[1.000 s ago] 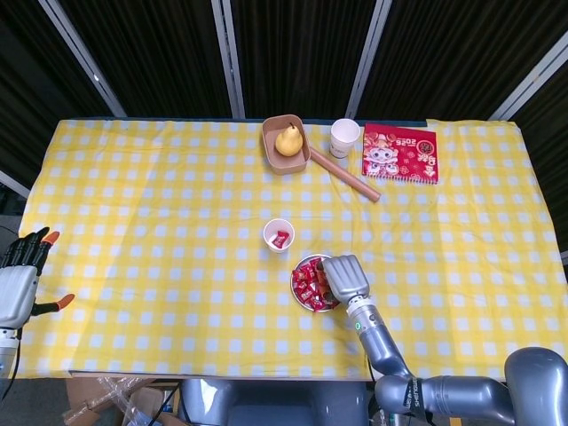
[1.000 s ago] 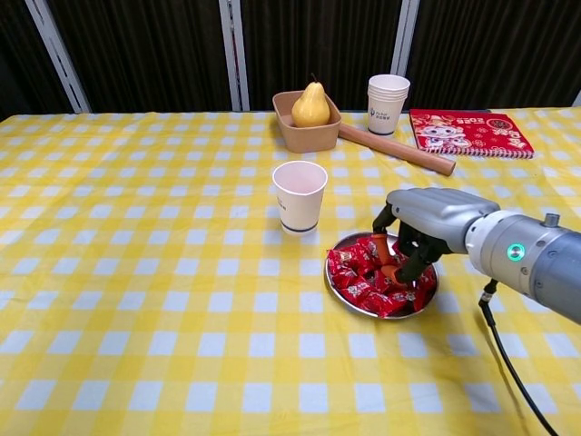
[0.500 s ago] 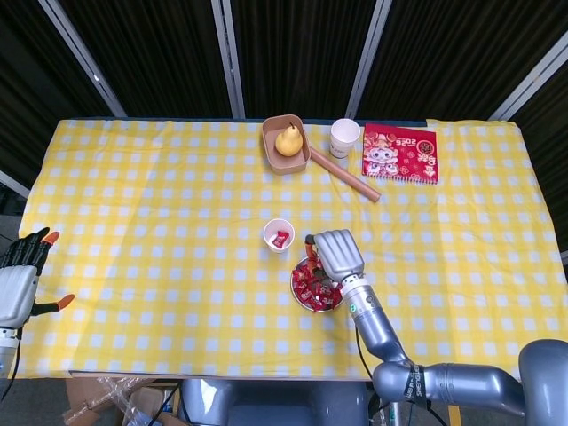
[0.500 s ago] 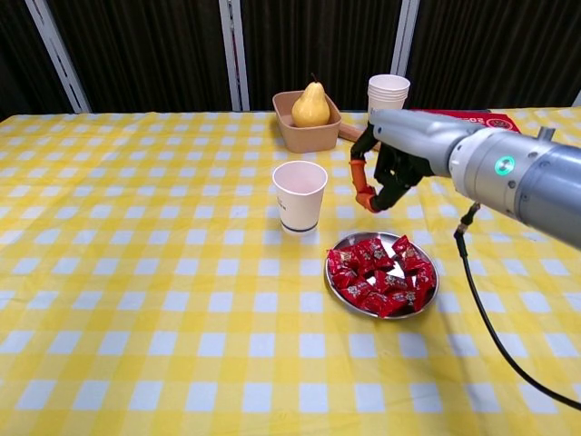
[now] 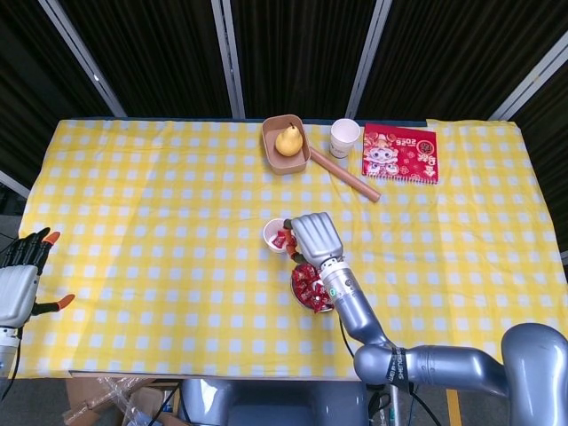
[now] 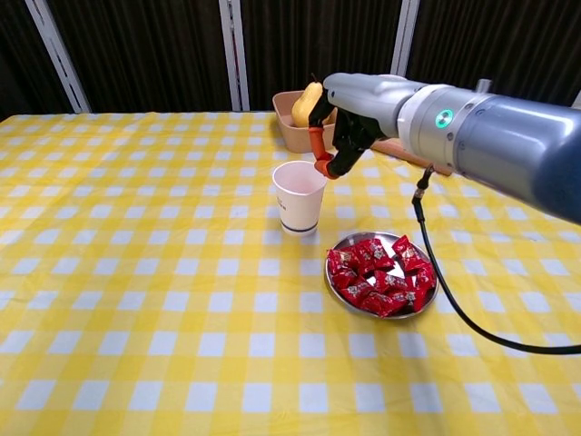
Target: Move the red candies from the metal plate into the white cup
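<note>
**Many red candies on the plate, one in the cup**

Many red candies [image 6: 381,274] lie heaped on the metal plate [image 6: 430,300], which sits on the yellow checked tablecloth [image 6: 136,272] just right of and nearer the robot than the white cup [image 6: 300,196]. From the head view, one red candy [image 5: 280,238] lies inside the cup.

Above the cup's right rim hangs the right hand [image 6: 338,127], fingers curled downward with orange fingertips [image 6: 321,166] close to the rim. Whether anything is pinched between them cannot be told: the tips are too small and red-orange themselves. In the head view the same hand [image 5: 315,235] covers part of the cup's right side and the plate's upper edge.

The left hand [image 5: 22,284] rests at the table's far left edge, well apart from everything, fingers spread and holding nothing.

Toward the back of the table stands a tan bowl [image 6: 292,134] with a yellow pear [image 6: 306,107] in it. Just right of it lies a wooden rolling pin [image 5: 344,174], then a stack of paper cups [image 5: 344,137], and beside those a red booklet [image 5: 400,153].
</note>
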`<state>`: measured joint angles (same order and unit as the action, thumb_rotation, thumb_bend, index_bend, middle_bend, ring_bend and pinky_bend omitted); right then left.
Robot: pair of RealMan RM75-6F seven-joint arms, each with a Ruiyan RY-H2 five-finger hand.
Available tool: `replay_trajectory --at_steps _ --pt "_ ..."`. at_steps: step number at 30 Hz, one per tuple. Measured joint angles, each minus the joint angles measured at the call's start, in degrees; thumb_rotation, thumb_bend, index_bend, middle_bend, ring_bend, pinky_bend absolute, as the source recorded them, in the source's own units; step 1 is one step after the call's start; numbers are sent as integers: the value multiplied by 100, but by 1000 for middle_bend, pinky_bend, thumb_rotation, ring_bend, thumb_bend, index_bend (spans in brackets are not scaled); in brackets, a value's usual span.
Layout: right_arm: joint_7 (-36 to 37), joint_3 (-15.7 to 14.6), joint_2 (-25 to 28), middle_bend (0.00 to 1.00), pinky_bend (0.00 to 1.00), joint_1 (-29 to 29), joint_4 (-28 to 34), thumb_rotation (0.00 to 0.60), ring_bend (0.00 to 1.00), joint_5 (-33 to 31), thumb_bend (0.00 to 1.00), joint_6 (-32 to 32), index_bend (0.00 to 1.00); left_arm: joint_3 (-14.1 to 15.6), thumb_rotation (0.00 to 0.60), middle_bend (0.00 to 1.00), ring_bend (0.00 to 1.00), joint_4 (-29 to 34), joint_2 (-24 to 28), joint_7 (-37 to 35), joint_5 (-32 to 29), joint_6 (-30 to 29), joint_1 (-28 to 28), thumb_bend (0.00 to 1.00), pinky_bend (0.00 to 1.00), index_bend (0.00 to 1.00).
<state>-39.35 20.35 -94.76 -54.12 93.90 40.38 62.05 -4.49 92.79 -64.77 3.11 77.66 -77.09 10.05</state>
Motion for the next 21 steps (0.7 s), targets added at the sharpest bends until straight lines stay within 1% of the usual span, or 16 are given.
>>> replay_trajectory --at_steps 6,8,11,13,16,21 --pt "84 66 -313 944 1000 -242 -591 600 968 -121 520 -165 664 -1 600 0 0 10 19 -32 -30 49 13 0 0 47" --pt "143 85 -410 944 1000 -306 -772 600 968 -118 521 -199 623 -4 600 0 0 17 24 -41 -40 60 16 0 0 47" --pt "217 95 -522 944 1000 -381 -991 600 967 -88 512 -220 525 -4 600 0 0 30 34 -51 -48 67 17 0 0 47" --pt "246 83 -555 944 1000 -403 -1042 600 967 -55 490 -203 485 -4 600 0 0 35 38 -56 -50 73 20 0 0 47" --pt "255 48 -547 944 1000 -392 -1017 600 967 -8 475 -134 473 -5 600 0 0 47 44 -65 -60 80 20 0 0 47" --pt "272 -15 -452 944 1000 -307 -781 600 967 72 475 6 458 -1 600 0 0 45 46 -60 -43 56 14 0 0 47"
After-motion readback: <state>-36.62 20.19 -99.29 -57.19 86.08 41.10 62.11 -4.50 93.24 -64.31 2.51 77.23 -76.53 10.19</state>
